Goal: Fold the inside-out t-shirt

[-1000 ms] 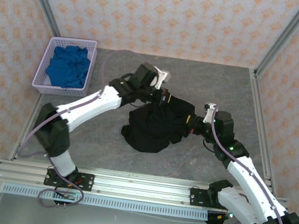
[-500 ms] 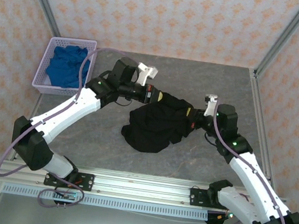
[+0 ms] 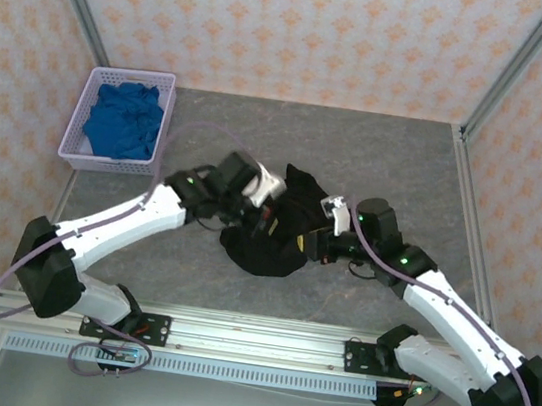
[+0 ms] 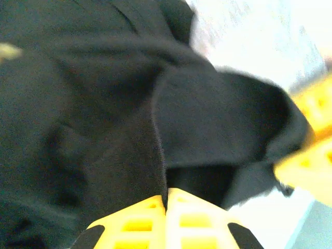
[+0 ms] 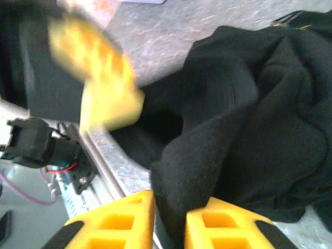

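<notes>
The shirt lay bunched on the table directly between both arms, the left gripper clenched on its left fold, the right gripper slightly parted around cloth, with its hold impossible to tell.

- Peach floral walls are enclosing a grey speckled table, far beyond the left fingers.
- Aluminium posts are framing the corners under even light.
</notes>
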Controlling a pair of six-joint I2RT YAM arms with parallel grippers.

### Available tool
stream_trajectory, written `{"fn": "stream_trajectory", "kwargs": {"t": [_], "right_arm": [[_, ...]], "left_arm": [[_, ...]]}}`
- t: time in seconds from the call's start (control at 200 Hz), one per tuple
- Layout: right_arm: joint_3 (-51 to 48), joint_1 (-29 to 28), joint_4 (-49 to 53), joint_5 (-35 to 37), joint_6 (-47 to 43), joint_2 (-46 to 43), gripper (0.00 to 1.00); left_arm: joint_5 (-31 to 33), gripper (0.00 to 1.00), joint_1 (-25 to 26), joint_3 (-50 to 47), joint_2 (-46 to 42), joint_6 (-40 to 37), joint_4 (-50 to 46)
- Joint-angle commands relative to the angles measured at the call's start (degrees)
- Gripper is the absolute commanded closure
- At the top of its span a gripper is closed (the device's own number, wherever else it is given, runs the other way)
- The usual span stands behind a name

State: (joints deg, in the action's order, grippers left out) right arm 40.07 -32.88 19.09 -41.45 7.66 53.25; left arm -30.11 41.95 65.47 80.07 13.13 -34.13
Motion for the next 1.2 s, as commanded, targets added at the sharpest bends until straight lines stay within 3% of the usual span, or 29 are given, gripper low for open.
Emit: {"fn": "stream_trajectory", "kwargs": {"t": [0.0, 0.075, 0.165, 0.285, 0.365, 0.46, 0.545, 0.746, 0.856, 0.896, 1.001, 1.061, 1.116, 1.196], "right_arm": [[0.9, 2.7, 1.7, 11.7, 1.6, -3.9, 0.66], [1.5, 7.5, -1.8, 15.6, 6.7, -2.9, 0.57], [2.4, 10.1, -4.7, 21.9, 9.8, 1.2, 0.52], [7.6, 10.2, -4.3, 31.3, 8.7, 12.1, 0.47], [10.6, 10.2, -5.1, 34.9, 7.5, 19.8, 0.44], [14.9, 10.2, -2.5, 38.6, 4.9, 27.5, 0.39], [19.9, 10.2, 1.7, 38.5, 3.2, 34.5, 0.3], [22.8, 10.0, 1.3, 29.7, 4.1, 45.4, 0.29], [24.2, 9.7, 0.5, 28.5, 4.0, 49.4, 0.36], [25.0, 9.8, 0.8, 28.4, 3.9, 50.6, 0.47], [25.4, 10.7, 0.3, 29.2, 4.1, 50.3, 0.85], [24.8, 11.6, -0.2, 31.8, 4.2, 47.2, 0.98], [23.8, 12.9, -1.0, 33.8, 4.1, 43.0, 1.0], [22.7, 15.0, -2.5, 35.3, 3.9, 36.4, 1.0]], "left_arm": [[-2.5, 0.82, 3.1, -0.2, 2.6, -3.2, -1.3], [2.3, 0.62, 2.6, 1.7, 2.7, -3.6, -0.6], [3.2, 0.52, -0.6, 2.7, 1.4, -2.8, 3.1], [8.7, 0.35, -8.9, 0.2, 0.4, 6.9, 11.5], [14.3, 0.34, -13.7, 1.6, 4.2, 11.7, 11.1], [17.7, 0.33, -15.9, 4.9, 10.8, 11.9, 8.8], [15.9, 0.32, -17.1, 6.5, 15.9, 12.5, 9.0], [9.2, 0.3, -17.3, 5.0, 21.6, 13.4, 9.8], [4.5, 0.36, -17.3, 1.1, 22.4, 14.8, 12.6], [2.4, 0.42, -17.3, -0.3, 22.5, 15.6, 14.3], [-1.1, 0.67, -17.3, -1.8, 22.0, 17.2, 17.8], [-1.2, 0.85, -17.4, -1.5, 20.8, 17.0, 18.5], [0.0, 1.0, -18.0, -1.1, 18.9, 16.4, 18.9], [3.0, 1.0, -19.1, -0.3, 14.4, 15.4, 19.4]]}}
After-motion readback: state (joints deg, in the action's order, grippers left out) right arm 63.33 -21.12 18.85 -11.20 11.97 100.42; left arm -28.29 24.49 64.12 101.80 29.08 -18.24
